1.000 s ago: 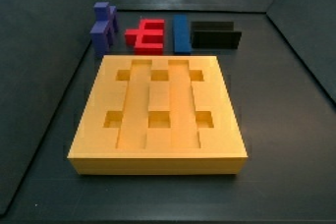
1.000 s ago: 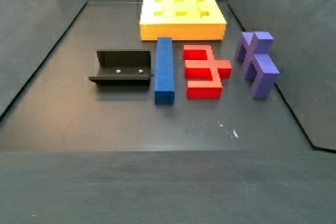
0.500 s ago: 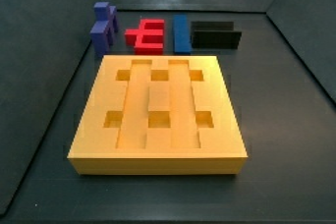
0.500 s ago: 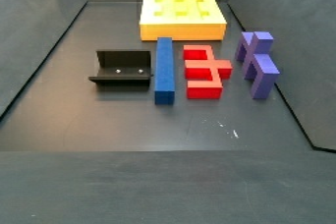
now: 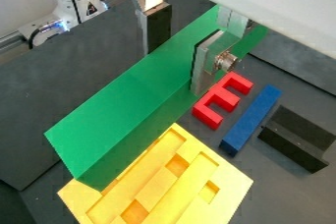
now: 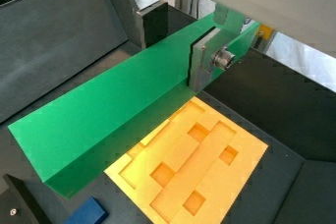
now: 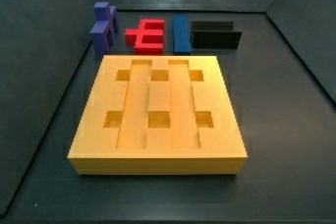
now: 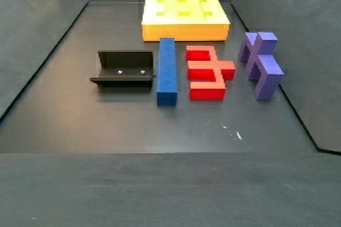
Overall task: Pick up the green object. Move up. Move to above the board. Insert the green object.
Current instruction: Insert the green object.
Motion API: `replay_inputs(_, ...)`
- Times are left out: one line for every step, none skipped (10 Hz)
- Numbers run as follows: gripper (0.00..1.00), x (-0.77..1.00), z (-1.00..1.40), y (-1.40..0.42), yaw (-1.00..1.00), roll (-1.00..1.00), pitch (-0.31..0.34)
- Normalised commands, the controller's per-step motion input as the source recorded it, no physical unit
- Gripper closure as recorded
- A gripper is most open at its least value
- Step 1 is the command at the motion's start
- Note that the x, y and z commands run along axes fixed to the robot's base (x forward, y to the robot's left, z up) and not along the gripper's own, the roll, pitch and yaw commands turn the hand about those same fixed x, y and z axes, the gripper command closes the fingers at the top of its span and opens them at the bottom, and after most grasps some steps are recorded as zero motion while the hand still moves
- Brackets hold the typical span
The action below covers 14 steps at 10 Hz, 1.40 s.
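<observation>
Item: our pincer, clamped on the green object high over the board (absent from both side views); risk, we judge: long bar tilting and jamming at insertion.

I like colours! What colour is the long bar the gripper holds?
Green: the long matte bar in the gripper, best in a wrist view.
</observation>
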Motion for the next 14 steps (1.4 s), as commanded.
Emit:
replay_inputs(1.00,0.00,-0.29,-0.12,0.00,-0.07,-0.034)
replay_inputs(1.00,0.00,-0.53,-0.19,0.00,-0.04,-0.071)
replay_inputs(1.00,0.00,-0.82,-0.24,0.00,0.00,-0.129)
replay_inputs(1.00,0.00,-0.87,-0.13,0.00,-0.06,-0.140)
replay_inputs(1.00,0.00,-0.79,0.00,0.00,-0.16,-0.086)
replay_inputs(1.00,-0.04,-0.64,0.00,0.03,-0.23,-0.084)
replay_inputs(1.00,-0.13,-0.69,0.00,0.00,-0.22,-0.081)
replay_inputs(1.00,-0.13,-0.65,0.00,0.00,-0.24,-0.087)
replay_inputs(1.00,-0.09,-0.71,0.00,0.05,-0.19,-0.090)
replay_inputs(1.00,-0.04,-0.88,-0.06,0.15,-0.05,-0.107)
replay_inputs(1.00,-0.08,-0.90,-0.15,0.23,-0.04,-0.074)
replay_inputs(1.00,-0.11,-0.90,-0.16,0.24,-0.02,-0.087)
replay_inputs(1.00,-0.03,-0.92,-0.19,0.09,0.00,-0.160)
replay_inputs(1.00,0.00,-0.86,-0.20,0.02,0.04,-0.130)
